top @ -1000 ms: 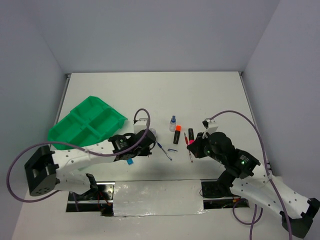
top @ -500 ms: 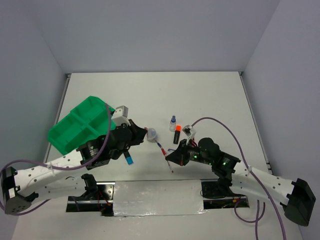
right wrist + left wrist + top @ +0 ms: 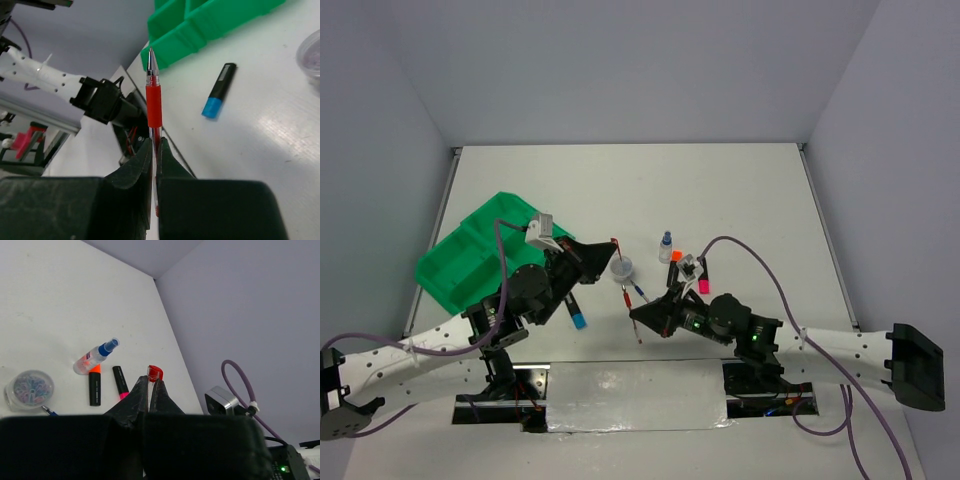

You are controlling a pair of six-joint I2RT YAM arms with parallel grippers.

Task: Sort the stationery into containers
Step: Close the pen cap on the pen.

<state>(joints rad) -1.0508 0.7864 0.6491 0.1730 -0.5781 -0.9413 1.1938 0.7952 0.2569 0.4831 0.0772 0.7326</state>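
- Plastic red pen [image 3: 154, 100] pinched upright in shut right gripper [image 3: 154, 145]; green tray [image 3: 210, 22] ahead, blue-ended highlighter [image 3: 218, 91] ahead-right, table [image 3: 280, 130] edge just left, bare surface to the right.
- Closed left gripper [image 3: 149, 385] clamping a small red piece [image 3: 154, 373]; ahead-left lie bottle [image 3: 96, 356], orange highlighter [image 3: 94, 389], pink highlighter [image 3: 120, 381], tub [image 3: 29, 388]; open tabletop beyond.

The tray [image 3: 455, 262] lies on the table [image 3: 740, 190], left of the left jaws. The tub [image 3: 622, 268] sits between the left jaws and the right jaws; the bottle [image 3: 666, 246] is behind the right jaws.
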